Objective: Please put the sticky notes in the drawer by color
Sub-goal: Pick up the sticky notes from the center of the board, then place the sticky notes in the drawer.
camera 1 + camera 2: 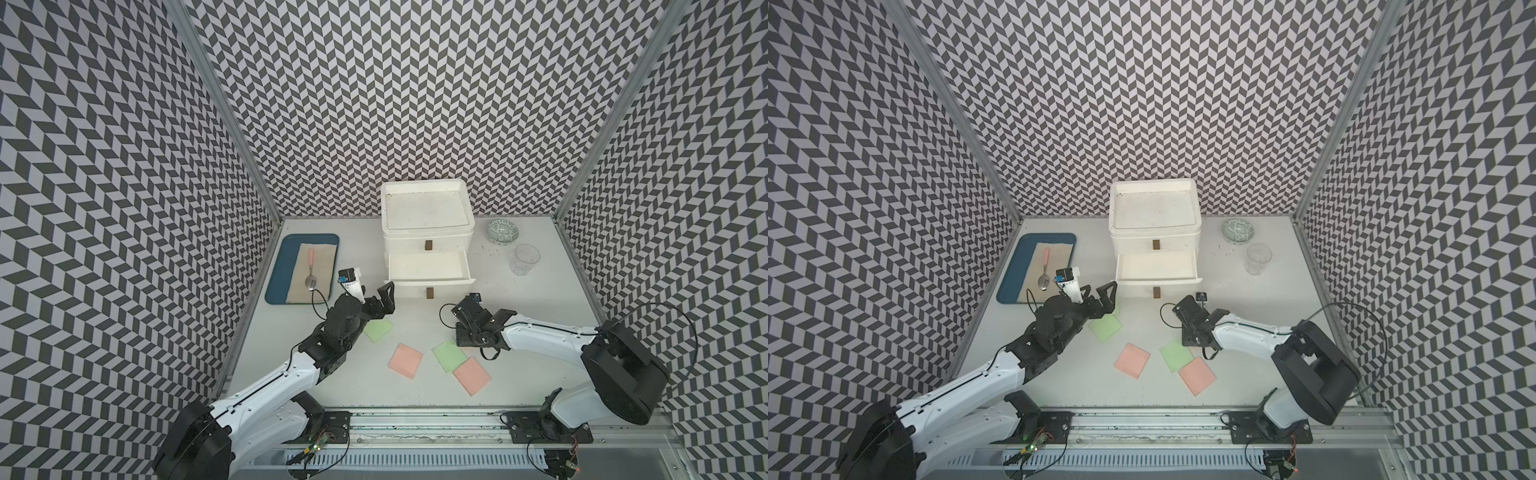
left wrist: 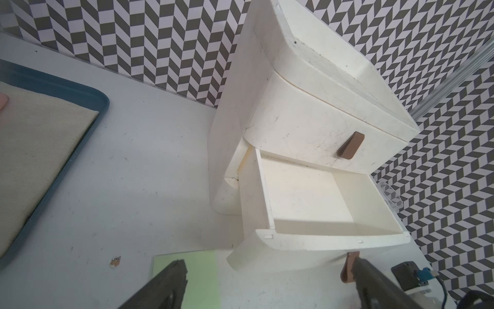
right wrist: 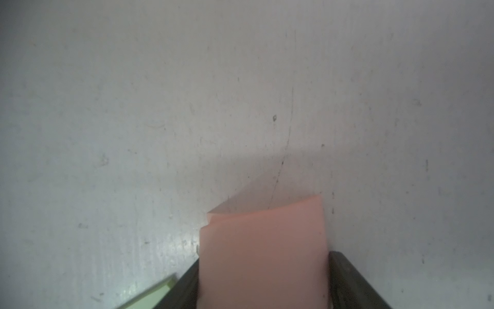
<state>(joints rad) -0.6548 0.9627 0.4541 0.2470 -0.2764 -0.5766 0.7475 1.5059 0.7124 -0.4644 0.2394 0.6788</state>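
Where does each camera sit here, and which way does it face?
Top views: high at the front, looking down on the white table, the white plastic two-drawer chest and both arms.
Left wrist: on the left arm, facing the chest's open lower drawer; dark fingers of the left gripper show.
Right wrist: on the right arm, close over the table; a salmon-pink paper sticky note between the right gripper fingers.
Shared: left wrist and both top views show the open lower drawer.

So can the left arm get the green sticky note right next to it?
Probably yes. The left tool is open and hangs right by that green note, which lies flat on the table with nothing on it. Pinching such thin paper could be tricky.
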